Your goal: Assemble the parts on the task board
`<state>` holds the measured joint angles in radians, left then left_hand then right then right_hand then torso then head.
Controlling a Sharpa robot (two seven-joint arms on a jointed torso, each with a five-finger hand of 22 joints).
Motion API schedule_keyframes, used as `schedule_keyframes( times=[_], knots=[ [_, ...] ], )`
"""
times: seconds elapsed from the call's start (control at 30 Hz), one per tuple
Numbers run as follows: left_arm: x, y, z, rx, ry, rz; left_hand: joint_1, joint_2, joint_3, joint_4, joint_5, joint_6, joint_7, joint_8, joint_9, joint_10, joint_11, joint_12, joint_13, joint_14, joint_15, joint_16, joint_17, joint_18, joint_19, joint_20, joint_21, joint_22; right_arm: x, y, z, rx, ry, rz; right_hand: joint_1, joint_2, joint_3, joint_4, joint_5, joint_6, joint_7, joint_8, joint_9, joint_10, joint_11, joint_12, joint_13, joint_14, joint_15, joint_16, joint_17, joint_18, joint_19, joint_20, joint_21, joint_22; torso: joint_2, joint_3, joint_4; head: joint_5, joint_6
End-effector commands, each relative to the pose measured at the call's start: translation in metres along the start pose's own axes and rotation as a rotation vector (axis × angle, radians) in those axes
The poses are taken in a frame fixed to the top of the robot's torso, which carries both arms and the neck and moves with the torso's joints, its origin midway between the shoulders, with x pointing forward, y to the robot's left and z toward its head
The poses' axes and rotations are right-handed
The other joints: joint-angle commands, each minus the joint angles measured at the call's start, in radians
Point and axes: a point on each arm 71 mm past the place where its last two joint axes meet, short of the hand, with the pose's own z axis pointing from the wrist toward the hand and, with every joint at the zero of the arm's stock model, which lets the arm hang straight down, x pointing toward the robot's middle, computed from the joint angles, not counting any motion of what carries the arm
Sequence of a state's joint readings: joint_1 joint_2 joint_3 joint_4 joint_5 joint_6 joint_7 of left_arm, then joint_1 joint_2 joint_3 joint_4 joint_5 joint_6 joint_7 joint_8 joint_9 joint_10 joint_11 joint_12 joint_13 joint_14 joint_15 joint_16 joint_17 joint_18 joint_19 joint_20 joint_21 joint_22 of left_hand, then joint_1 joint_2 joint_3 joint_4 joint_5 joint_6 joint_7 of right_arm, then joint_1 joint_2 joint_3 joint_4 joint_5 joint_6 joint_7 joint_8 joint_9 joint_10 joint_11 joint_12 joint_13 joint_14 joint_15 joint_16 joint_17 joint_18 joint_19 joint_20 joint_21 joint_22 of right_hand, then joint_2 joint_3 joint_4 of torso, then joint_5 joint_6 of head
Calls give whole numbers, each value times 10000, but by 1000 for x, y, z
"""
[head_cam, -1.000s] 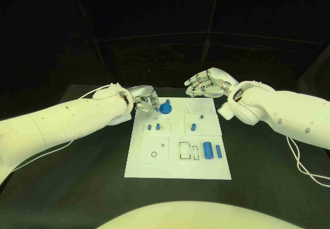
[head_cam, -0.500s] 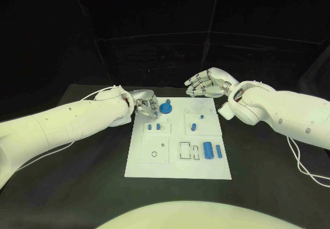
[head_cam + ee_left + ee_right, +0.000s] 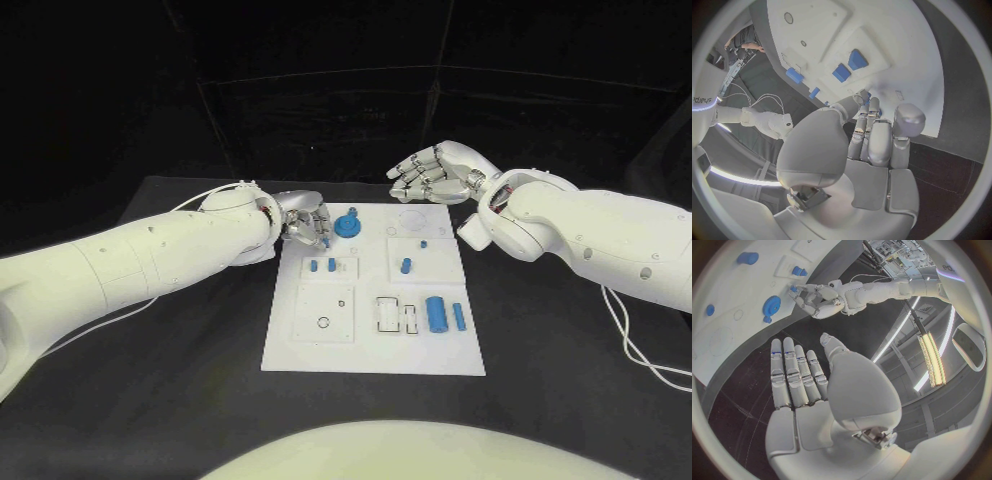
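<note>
Task board [image 3: 371, 340] sits on our bench; left hand [image 3: 306, 222] fingers curl, holding a small blue part, beside the blue gear [image 3: 346, 226], right hand [image 3: 437, 172] half open.

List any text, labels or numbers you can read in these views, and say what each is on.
"sharpa": printed on the white robot body at the edge of the left wrist view.
Task board: no readable print.
Left hand, right hand: no readable print.
</note>
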<state>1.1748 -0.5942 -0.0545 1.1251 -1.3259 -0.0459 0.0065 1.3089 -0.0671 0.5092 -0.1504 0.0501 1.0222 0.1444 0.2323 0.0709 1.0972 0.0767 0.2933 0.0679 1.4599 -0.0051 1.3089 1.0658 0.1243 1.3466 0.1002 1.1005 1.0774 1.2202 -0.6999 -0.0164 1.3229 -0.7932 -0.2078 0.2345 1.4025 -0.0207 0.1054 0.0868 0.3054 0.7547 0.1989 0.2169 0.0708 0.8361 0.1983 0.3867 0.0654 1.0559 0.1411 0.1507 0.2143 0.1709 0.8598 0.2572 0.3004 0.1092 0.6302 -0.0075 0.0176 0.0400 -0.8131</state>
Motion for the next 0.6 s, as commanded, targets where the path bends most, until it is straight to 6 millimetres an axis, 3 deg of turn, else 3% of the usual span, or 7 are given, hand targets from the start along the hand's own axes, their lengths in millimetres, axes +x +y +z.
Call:
schedule_keyframes(
  times=[0.03,0.6],
  knots=[
    [1,0,0,-49,217,38,-70,-6,-18,43,-14,89,-21,-62,13,70,-2,-45,12,54,-13,23,-7,-62,41,-35,11,-15,0,2,1,-97,32,25,26,64,-19,-28,64,-71,606,42,-5,-60,-4,37,-12,22,38,-40,-13,107,62,-24,-44,-14,-8,-2,6,0,-1],
    [3,-3,2,115,285,30,-72,0,-23,47,-15,119,-29,-65,17,105,-11,-51,18,50,-21,20,-20,-61,36,-40,5,-16,0,2,0,-91,17,22,14,78,-18,-22,73,-72,604,59,-4,-63,-5,54,-12,15,39,-43,-26,106,70,-23,-63,-25,-6,4,7,-16,11]
  ],
)
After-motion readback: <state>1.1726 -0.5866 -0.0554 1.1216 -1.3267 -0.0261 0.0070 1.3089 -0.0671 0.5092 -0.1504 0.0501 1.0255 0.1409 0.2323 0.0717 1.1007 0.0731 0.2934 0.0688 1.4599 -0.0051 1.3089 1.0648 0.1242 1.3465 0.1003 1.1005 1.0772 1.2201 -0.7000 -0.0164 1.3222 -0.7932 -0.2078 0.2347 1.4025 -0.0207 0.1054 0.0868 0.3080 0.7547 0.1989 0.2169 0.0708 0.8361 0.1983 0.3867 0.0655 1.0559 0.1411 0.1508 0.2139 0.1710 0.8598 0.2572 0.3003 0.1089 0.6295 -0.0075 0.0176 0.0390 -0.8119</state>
